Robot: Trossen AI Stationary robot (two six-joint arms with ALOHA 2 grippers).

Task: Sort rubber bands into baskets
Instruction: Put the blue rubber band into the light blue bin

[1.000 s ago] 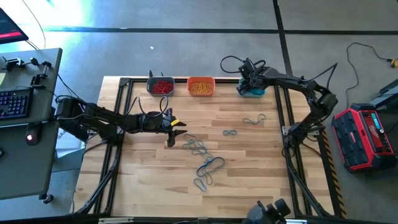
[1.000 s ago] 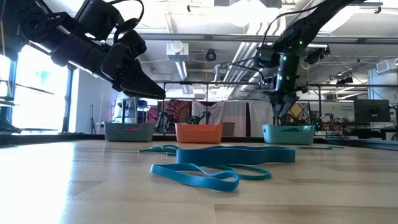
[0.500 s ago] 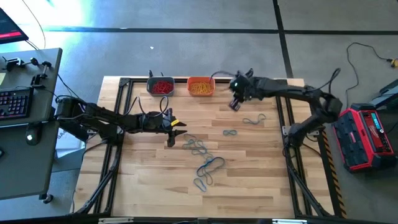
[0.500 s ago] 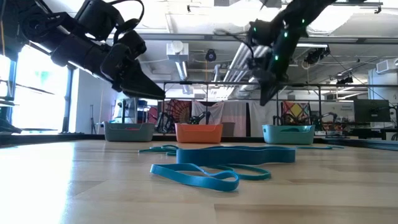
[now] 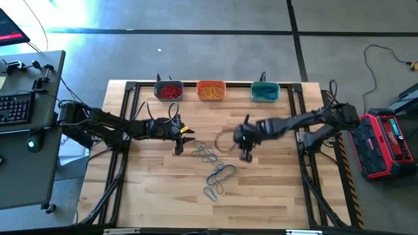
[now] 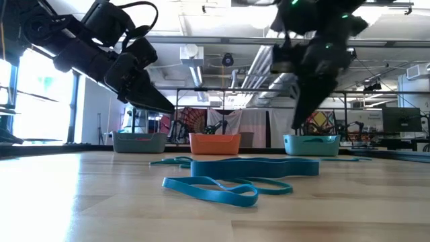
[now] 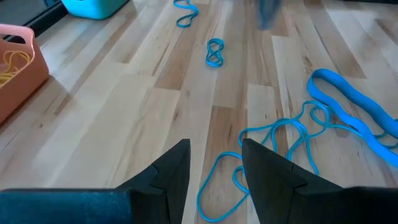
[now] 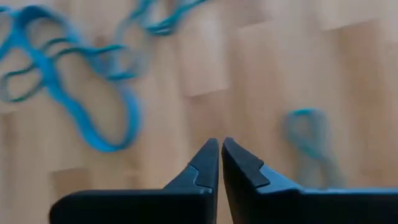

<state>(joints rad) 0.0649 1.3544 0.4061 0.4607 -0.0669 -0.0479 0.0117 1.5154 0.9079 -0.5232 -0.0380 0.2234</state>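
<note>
The left hand (image 7: 214, 171) hangs over the wooden counter (image 7: 124, 112) with its two dark fingers (image 7: 171, 171) parted and nothing between them. Just beyond the fingertips lies a tangle of thin blue rubber bands (image 7: 273, 140), with a wider blue band (image 7: 354, 115) beside it. Farther off rest a small twisted loop (image 7: 214, 52) and another (image 7: 185, 12) (both blue). An orange basket (image 7: 18, 65) holds yellow bands (image 7: 13, 60); a teal basket (image 7: 93, 7) stands beyond it.

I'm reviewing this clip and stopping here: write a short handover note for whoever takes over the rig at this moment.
Left gripper: open, empty, hovering beside the blue rubber bands mid-table.
Right gripper: shut, empty, above the table right of that pile.
Baskets on the far edge: grey basket holds red bands, orange basket holds yellow ones, teal basket holds blue.
Left to do: only blue bands lie loose, including a thick band nearer the front.
</note>
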